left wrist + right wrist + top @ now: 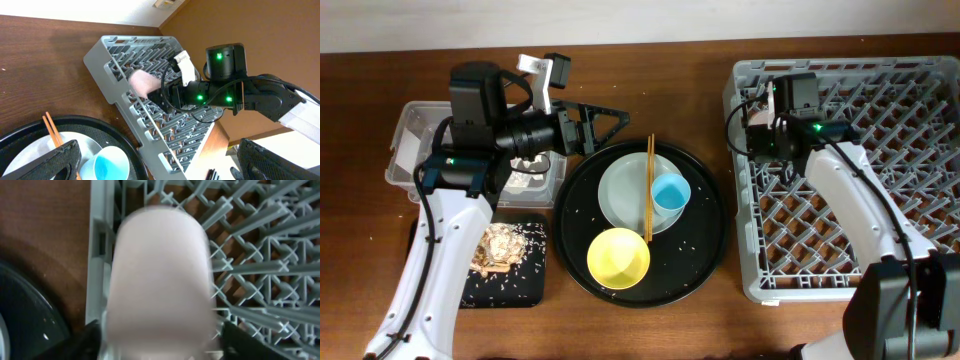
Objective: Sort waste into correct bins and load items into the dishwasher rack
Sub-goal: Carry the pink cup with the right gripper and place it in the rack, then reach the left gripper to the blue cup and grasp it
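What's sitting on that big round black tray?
A pale grey plate with a blue cup and wooden chopsticks on it, a yellow bowl beside, and white specks on the round black tray. What lies beneath the cup and bowl is covered.

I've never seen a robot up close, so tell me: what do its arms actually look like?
The left arm and right arm have smooth white links joined by chunky black cylindrical joints. Black cables loop along them, and small green lights glow near the right wrist. The left tool is a black triangular open frame.
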Available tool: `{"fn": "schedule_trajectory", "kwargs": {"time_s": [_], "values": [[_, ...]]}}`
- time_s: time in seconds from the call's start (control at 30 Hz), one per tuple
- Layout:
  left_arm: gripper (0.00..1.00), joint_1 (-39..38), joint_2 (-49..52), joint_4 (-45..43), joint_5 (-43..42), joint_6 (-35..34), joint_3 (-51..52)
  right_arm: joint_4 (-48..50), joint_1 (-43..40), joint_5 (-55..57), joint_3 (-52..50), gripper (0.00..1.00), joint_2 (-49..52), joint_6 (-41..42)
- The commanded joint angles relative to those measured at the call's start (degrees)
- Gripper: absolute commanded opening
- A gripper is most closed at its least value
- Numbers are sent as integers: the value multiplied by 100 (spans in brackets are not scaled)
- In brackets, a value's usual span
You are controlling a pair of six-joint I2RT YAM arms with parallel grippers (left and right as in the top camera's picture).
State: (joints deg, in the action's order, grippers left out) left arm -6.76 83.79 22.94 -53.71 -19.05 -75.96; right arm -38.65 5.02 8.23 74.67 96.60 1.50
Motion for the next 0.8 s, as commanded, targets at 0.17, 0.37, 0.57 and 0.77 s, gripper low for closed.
{"fn": "schedule_trajectory", "kwargs": {"time_s": [0.17,0.37,0.57,0.77], "values": [[99,2,-46,-11,17,50,-9,-17,-24,302,391,88,-529,-17],[99,2,-46,-11,17,50,-9,-74,-28,295,407,88,-828,-11],[99,2,-46,-11,17,50,-9,-549,-26,278,407,93,-1283,-11],[99,2,-44,9,17,50,-9,-1045,-26,278,404,98,-1375,-11]]}}
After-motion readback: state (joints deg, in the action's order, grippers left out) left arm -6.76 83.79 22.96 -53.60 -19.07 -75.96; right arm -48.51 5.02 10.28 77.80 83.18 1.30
